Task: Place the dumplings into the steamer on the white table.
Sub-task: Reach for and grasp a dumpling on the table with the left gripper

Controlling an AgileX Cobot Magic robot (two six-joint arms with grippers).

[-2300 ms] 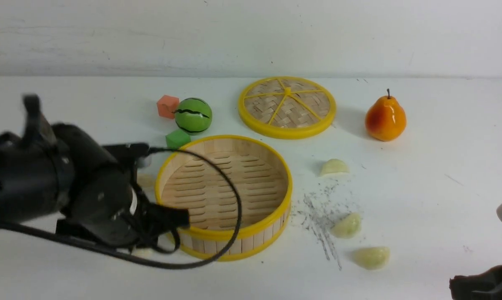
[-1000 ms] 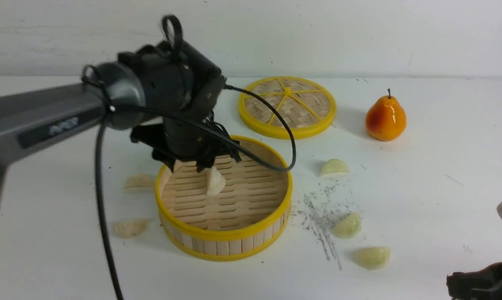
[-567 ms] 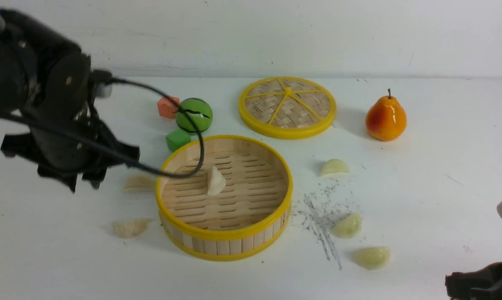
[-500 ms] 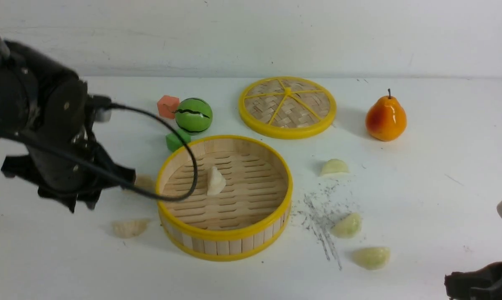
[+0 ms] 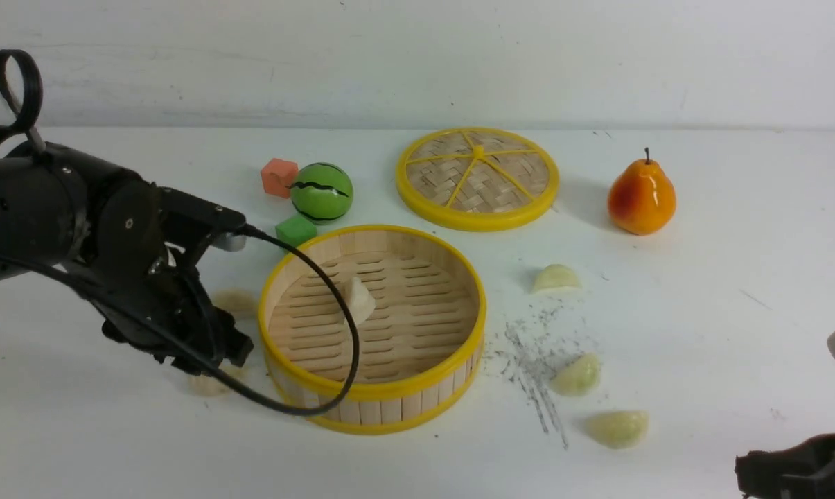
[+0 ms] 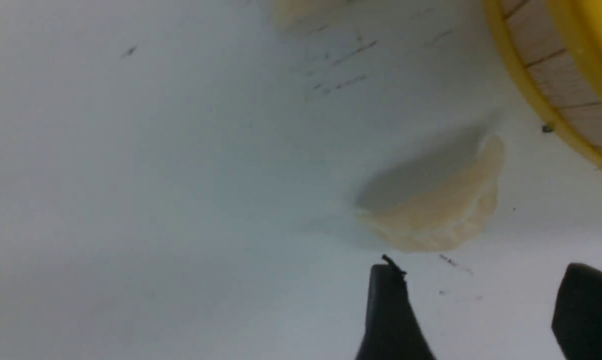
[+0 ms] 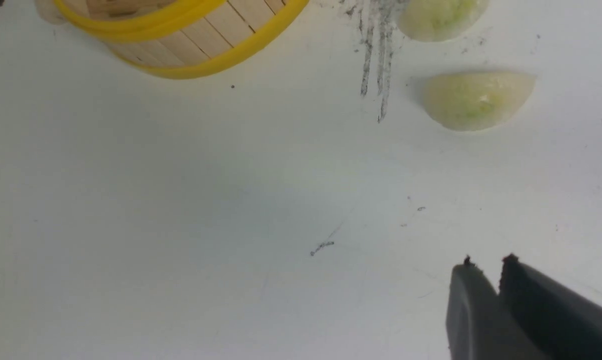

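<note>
left claw: left claw (image 6: 480,272) is low over the white bench (image 5: 736,277), fingers spread wide, nothing between them
target: cream pleated crescent dumpling (image 6: 433,220) lies on the bench just ahead of the fingertips, not touched
right claw: right claw (image 7: 488,262) has fingers almost together, empty, parked at the near right edge
steamer: round bamboo steamer basket with yellow rims (image 5: 374,405) mid-bench; one cream dumpling on the slats (image 5: 358,299)
others out: second cream dumpling (image 5: 235,301) just left of the steamer wall; three pale green dumplings (image 5: 557,277) (image 5: 578,374) (image 5: 618,427) on the bench to its right
risk 1: target is near the steamer wall, so a finger may clip the rim and shove the basket
risk 2: low rounded dumpling on a smooth bench; closing fingers may skid it out
risk 3: black cable loop (image 5: 351,346) crosses the steamer front and could snag on lift
surface: flat, white, grey scuff streaks (image 5: 535,374)
room: plain white wall (image 5: 417,62) behind; flat woven yellow-rimmed lid (image 5: 477,177) and orange toy pear (image 5: 641,197) at the back
</note>
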